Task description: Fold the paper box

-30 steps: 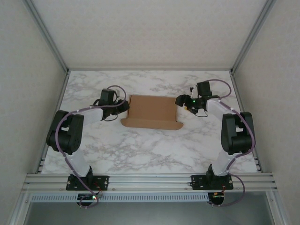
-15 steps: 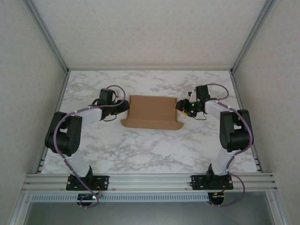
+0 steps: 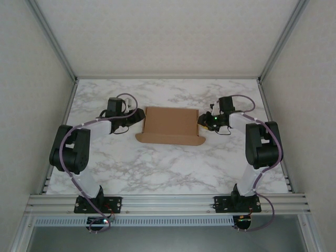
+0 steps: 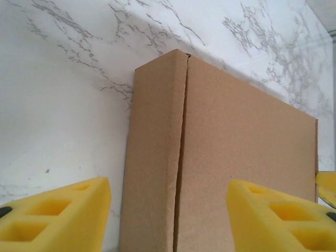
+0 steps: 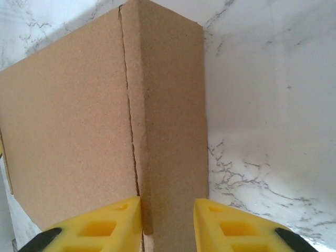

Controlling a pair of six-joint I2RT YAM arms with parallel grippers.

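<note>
The box (image 3: 169,125) is lying flat at the middle of the table (image 3: 157,168), its long axis running 9 to 3 o'clock and its rounded flap pointing to 6. Its 9 o'clock end is being straddled by the left gripper (image 3: 139,116), fingers (image 4: 58,218) wide apart. At 3 o'clock the right gripper (image 3: 200,119) is being held with pads (image 5: 105,228) close together over the side wall — whether it is being pinched cannot be told.

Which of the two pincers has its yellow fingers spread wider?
The left pincer: it gapes wide at the paper box, while the right pincer is pinched narrowly on the box's edge.
</note>
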